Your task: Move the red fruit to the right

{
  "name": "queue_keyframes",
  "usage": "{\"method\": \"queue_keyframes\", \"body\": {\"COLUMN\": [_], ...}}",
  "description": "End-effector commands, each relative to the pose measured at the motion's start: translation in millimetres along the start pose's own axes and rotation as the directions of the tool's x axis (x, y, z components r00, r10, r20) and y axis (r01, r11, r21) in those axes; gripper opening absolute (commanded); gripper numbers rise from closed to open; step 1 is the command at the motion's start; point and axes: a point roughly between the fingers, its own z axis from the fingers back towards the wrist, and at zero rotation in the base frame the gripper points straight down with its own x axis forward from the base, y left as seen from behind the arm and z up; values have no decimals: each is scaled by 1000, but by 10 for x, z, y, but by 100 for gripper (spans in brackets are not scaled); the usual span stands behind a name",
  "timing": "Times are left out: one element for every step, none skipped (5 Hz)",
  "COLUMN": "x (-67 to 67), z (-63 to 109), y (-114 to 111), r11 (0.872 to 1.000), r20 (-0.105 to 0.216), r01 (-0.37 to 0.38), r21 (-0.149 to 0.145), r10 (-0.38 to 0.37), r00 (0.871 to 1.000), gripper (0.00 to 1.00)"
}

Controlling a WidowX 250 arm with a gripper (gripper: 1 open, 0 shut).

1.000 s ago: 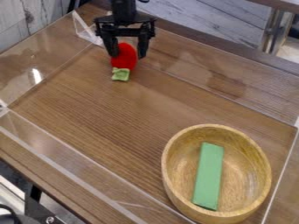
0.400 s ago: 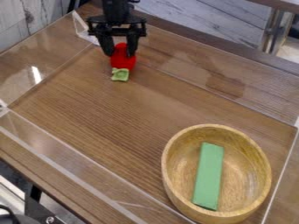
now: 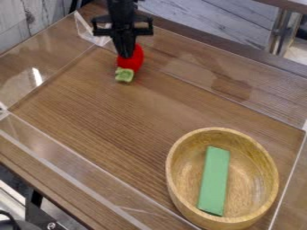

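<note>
Wood fills the near view: a round wooden bowl [image 3: 171,176] sits at the near right with a flat green bar [image 3: 214,181] lying in it, well apart from the action. Beyond it the table [image 3: 132,144] runs bare toward the far left corner, where the red fruit [image 3: 133,59] lies on the surface with its pale green cap [image 3: 122,75] pointing toward the camera. The gripper [image 3: 125,43] stands straight down over the fruit, its dark fingers drawn in tight and clenched on the fruit's upper part. Whether the fruit has left the wood at all cannot be told from this angle.

The grip looks high and narrow on a rounded, smooth body, so the main risk is that the fruit squirts out sideways or pivots between the fingers once it is lifted. A fast sweep to the right would make that worse. If it is dragged, not carried, the leafy cap may catch on the wood and twist it loose. The clear wall [image 3: 36,54] stands close on the left, and a fruit that pops free could roll against it.
</note>
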Motion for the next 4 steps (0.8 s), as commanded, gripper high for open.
{"method": "queue_keyframes", "body": {"x": [183, 45, -105, -231], "z": [596, 524, 389, 457], "y": [-87, -373, -639, -992], "r11": [998, 992, 982, 978], "r20": [132, 122, 107, 106], "r01": [52, 115, 181, 199], "r21": [-36, -48, -53, -61], "r10": [-46, -108, -174, -192], "r00": [990, 987, 979, 976], "gripper": [0, 0, 0, 0]}}
